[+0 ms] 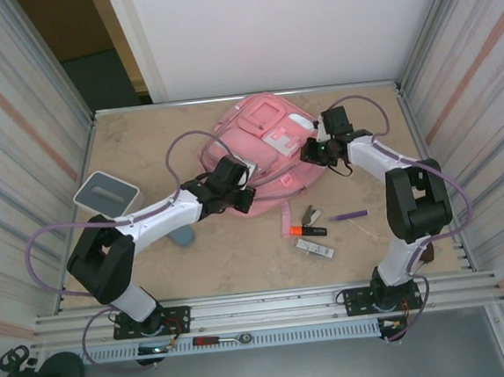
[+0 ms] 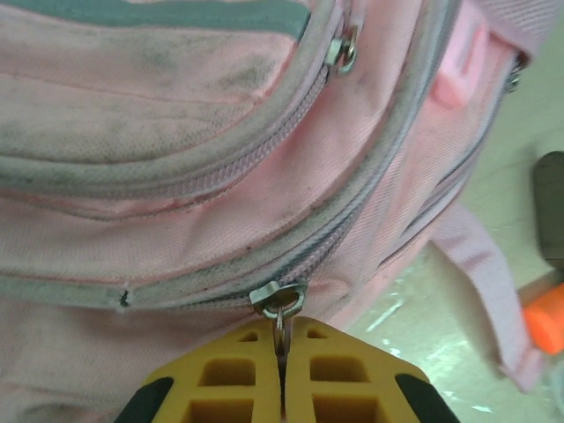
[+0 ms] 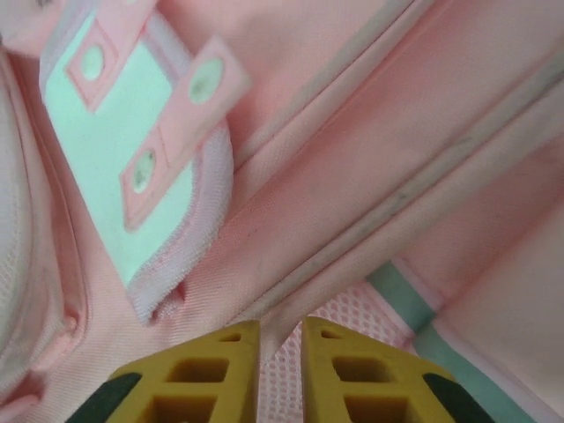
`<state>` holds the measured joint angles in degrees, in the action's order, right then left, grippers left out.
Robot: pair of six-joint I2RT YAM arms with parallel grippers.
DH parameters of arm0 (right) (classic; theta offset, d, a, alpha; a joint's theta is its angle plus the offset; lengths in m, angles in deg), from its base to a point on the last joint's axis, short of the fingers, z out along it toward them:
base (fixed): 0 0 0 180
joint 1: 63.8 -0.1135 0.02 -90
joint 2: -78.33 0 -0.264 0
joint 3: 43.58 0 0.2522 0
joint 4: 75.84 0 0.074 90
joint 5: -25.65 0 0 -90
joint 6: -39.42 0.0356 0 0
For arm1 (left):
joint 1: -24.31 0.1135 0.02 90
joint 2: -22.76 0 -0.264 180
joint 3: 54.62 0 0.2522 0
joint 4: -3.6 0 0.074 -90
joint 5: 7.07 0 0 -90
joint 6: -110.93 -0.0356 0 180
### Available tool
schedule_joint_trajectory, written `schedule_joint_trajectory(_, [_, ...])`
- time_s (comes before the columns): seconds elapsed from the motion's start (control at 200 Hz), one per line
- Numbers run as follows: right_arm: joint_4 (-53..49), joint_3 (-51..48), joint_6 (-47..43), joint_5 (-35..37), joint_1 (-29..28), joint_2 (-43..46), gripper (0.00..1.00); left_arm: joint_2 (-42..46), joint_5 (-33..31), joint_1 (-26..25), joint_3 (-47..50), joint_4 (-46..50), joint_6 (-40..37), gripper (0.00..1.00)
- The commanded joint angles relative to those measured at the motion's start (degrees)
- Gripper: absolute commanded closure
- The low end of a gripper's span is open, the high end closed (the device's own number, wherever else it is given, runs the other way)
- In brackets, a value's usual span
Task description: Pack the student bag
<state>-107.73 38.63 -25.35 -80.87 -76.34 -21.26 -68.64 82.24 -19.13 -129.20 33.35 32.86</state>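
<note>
The student bag (image 1: pixel 261 135) lies flat at the far middle of the table (image 1: pixel 231 256), right in front of both sets of fingers. Its zip track runs crosswise just beyond your left gripper (image 2: pixel 282 345), which is clenched on the zip pull (image 2: pixel 279 312). Your right gripper (image 3: pixel 280 342) sits close over the bag's cloth with its jaws nearly together, and you cannot tell whether fabric is pinched; since the left arm has the zip, the next pull probably wants to follow that track sideways.

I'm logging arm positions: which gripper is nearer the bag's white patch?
Right. The right gripper is on the bag right beside the white patch; the left gripper is farther off at the bag's near edge, jaws shut on a zipper pull.
</note>
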Motion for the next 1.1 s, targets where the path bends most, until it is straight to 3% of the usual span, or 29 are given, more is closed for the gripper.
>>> schedule_joint_trajectory(0.0, [1.13,-4.05,2.29,-4.49,0.52,7.63,0.66,1.33,8.31,-0.13,-2.24,-3.01,3.71,1.00])
schedule_joint_trajectory(0.085, [5.69,-11.36,7.36,-10.18,-1.02,13.00,0.56,0.86,9.60,-0.62,-2.29,-4.95,5.20,1.00])
schedule_joint_trajectory(0.24, [15.63,-21.40,17.73,-13.55,-6.49,17.95,0.44,0.51,8.94,-2.56,-1.85,-6.31,5.61,1.00])
schedule_joint_trajectory(0.436, [25.75,-25.12,27.44,-10.20,-11.53,16.56,0.41,0.80,7.74,-3.27,-0.02,-6.67,5.73,1.00])
schedule_joint_trajectory(0.651, [28.87,-22.81,27.71,-6.45,-13.02,11.33,0.42,0.41,7.35,-3.76,0.48,-6.58,5.25,1.00])
schedule_joint_trajectory(0.731, [28.81,-22.48,26.99,-5.12,-12.79,9.70,0.49,0.64,7.35,-3.76,0.86,-6.57,5.27,1.00])
schedule_joint_trajectory(0.932, [25.16,-23.45,21.65,-0.02,-10.27,10.94,0.92,2.16,3.24,-3.60,2.00,-4.18,3.01,1.00])
schedule_joint_trajectory(1.092, [18.63,-22.91,14.19,3.32,-7.04,13.49,1.00,3.37,0.07,-1.27,2.78,-0.48,-0.30,1.00])
